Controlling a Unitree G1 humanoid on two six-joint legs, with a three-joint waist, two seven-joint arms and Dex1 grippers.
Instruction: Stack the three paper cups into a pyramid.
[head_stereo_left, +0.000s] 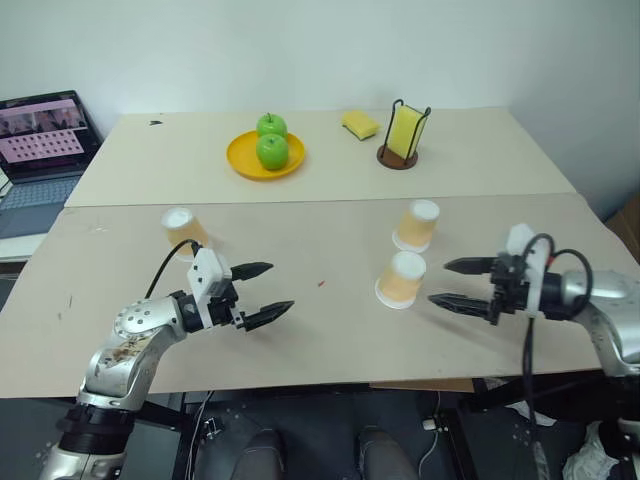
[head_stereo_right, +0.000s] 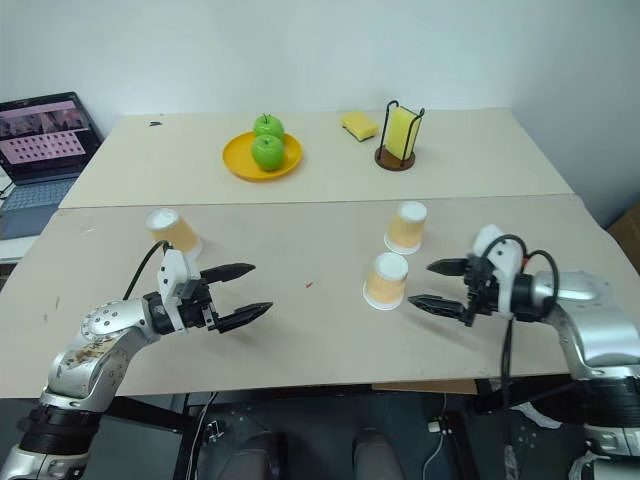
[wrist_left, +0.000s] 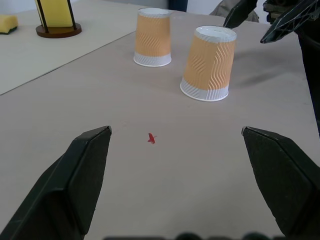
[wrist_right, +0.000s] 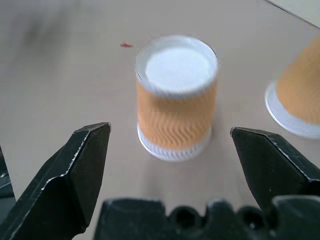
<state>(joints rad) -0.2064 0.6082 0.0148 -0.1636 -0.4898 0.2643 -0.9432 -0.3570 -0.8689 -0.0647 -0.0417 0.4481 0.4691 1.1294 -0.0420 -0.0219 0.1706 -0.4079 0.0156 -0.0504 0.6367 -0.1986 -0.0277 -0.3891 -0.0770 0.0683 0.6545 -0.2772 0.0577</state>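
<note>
Three tan-orange paper cups stand upside down and apart on the near table. One cup (head_stereo_left: 184, 228) is at the left, behind my left gripper (head_stereo_left: 263, 292), which is open and empty and points right. A second cup (head_stereo_left: 402, 279) stands right of centre, with the third cup (head_stereo_left: 417, 225) just behind it. My right gripper (head_stereo_left: 452, 284) is open and empty, pointing left at the second cup (wrist_right: 175, 97) from a short gap. No pyramid stands.
On the far table sit a yellow plate (head_stereo_left: 240, 160) with two green apples, a yellow sponge (head_stereo_left: 360, 124) and a wire holder (head_stereo_left: 404, 134) with another sponge. A laptop (head_stereo_left: 40, 150) stands at the far left. A small red speck (head_stereo_left: 321, 283) marks the near table.
</note>
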